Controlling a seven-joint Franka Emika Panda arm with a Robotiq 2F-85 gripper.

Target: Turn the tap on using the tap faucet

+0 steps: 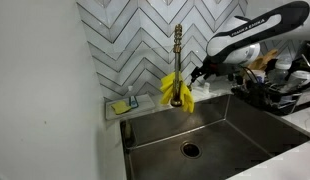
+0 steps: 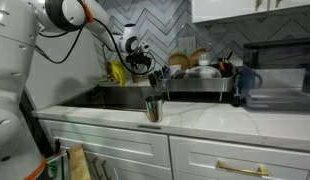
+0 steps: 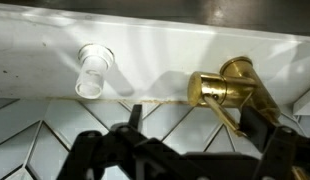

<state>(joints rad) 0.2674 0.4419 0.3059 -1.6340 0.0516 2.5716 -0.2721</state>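
The tall brass tap [image 1: 178, 50] with a ribbed neck stands behind the sink, and yellow rubber gloves hang on its lower part. My gripper [image 1: 199, 73] is just beside the tap, at the wall. In the wrist view a brass tap handle [image 3: 210, 90] with a thin lever [image 3: 228, 115] lies between my open fingers [image 3: 195, 120], close to the right-hand finger. The fingers are not shut on it. In an exterior view my gripper [image 2: 150, 68] is over the back of the sink, and the tap is hard to make out there.
The steel sink basin [image 1: 220, 125] with a drain [image 1: 190, 150] lies below. A dish with a sponge [image 1: 123, 103] is at the back corner. A full dish rack [image 1: 280, 95] stands beside the sink. A metal cup [image 2: 153, 108] stands on the counter front. A pale round fitting [image 3: 95, 70] is on the ledge.
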